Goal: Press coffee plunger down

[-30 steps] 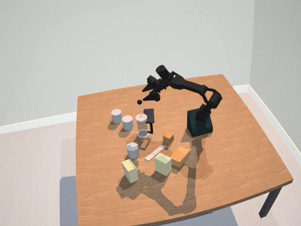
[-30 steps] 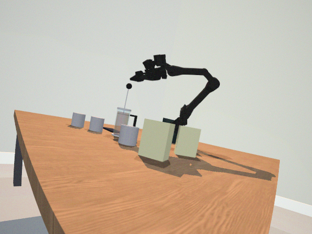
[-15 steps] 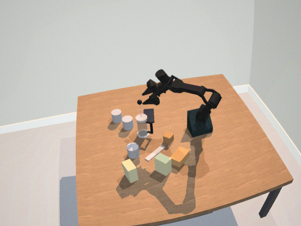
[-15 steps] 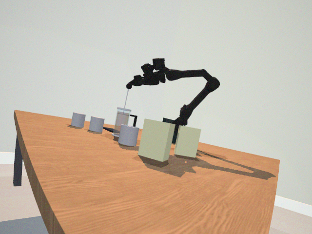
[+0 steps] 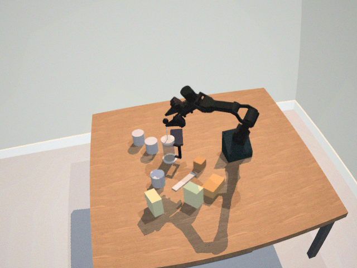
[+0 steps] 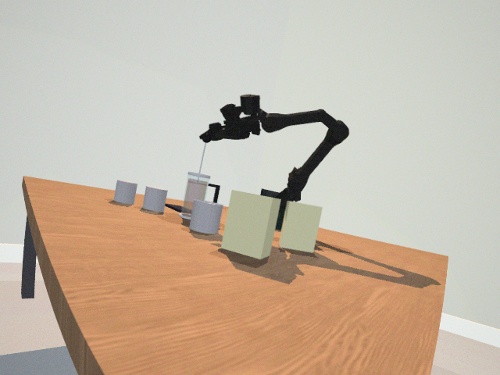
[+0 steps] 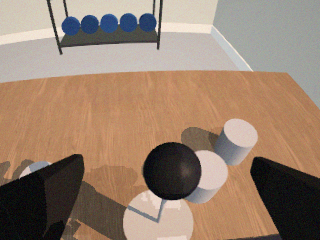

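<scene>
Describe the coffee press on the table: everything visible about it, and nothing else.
The clear glass-like coffee press stands upright on the wooden table, near two grey cylinders. It has a pale round lid, a black side handle and a thin light rod rising to a black ball knob. The plunger is fully raised. The black gripper hangs open with the knob between its fingers, apart from both in the wrist view. Its contents look faintly brownish.
</scene>
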You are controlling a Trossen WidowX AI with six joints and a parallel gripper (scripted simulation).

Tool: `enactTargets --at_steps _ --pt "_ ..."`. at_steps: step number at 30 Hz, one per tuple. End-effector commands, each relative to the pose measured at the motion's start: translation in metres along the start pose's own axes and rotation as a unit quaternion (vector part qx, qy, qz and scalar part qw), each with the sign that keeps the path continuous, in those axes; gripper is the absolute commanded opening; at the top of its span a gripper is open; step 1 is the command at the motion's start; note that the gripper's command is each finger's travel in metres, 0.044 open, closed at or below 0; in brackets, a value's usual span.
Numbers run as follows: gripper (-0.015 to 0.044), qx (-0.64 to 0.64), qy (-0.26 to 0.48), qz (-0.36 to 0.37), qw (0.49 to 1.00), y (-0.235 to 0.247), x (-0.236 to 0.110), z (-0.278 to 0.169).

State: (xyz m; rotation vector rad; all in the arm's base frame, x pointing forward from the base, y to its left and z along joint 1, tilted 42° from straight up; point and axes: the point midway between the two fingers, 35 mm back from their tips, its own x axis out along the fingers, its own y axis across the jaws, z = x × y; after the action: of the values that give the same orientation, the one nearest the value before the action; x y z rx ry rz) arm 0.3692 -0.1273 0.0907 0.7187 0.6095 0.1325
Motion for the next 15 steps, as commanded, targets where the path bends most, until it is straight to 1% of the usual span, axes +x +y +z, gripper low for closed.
enactTargets --at_steps 1,2,14,15 --pt "0.044 0.001 -0.002 -0.002 1.0 -0.0006 0.0061 0.0005" --pt "0.044 0.001 -0.002 -0.002 1.0 -0.0005 0.0063 0.0005" --pt "0.0125 0.001 -0.002 -0.002 1.0 -0.0005 0.0063 0.0005" --pt "0.012 0.001 -0.002 -0.002 1.0 -0.0005 0.0063 0.0005"
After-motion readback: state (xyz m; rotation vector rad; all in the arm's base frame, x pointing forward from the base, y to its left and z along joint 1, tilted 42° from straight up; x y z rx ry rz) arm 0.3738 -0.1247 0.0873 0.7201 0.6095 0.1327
